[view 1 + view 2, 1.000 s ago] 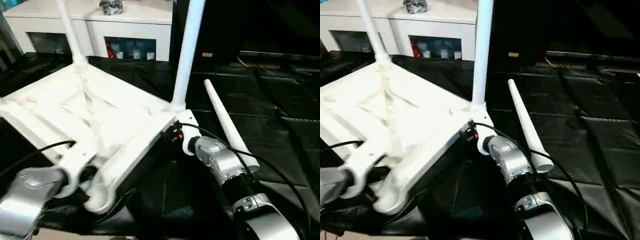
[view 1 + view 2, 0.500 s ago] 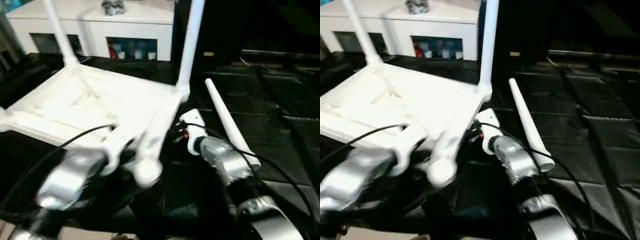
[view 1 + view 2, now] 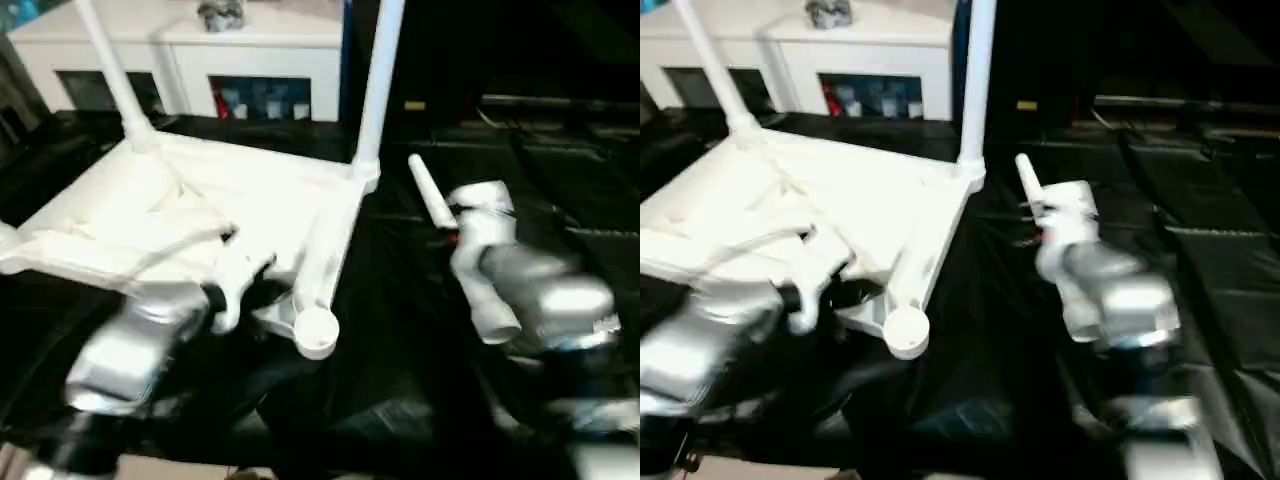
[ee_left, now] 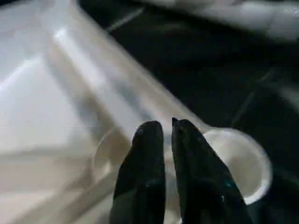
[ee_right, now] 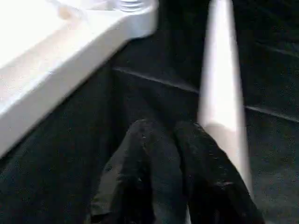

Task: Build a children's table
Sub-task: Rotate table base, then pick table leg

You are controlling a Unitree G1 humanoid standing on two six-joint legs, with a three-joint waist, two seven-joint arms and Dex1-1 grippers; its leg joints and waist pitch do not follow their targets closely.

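Observation:
The white tabletop (image 3: 250, 200) lies upside down on the black cloth, ribbed side up. Two white legs (image 3: 375, 90) (image 3: 110, 70) stand upright in its far corner sockets. Its near corner socket (image 3: 316, 333) is empty. My left gripper (image 4: 167, 126) is shut, its fingers lying over the tabletop's rim just beside that socket (image 4: 238, 158). A loose leg (image 3: 430, 200) lies on the cloth to the right of the tabletop, partly behind my right forearm. My right gripper (image 5: 163, 126) is shut, right beside this leg (image 5: 219, 84) and apart from the tabletop's far right corner (image 5: 135, 18).
A white cabinet (image 3: 250, 50) with glass doors stands behind the work, a small dark object (image 3: 222, 12) on top. Quilted black cloth (image 3: 560, 200) stretches to the right.
The tabletop has turned, its near empty socket swinging to the right. My right arm has left the tabletop's corner and risen over the loose leg. My left arm has moved up and to the right, still at the near rim.

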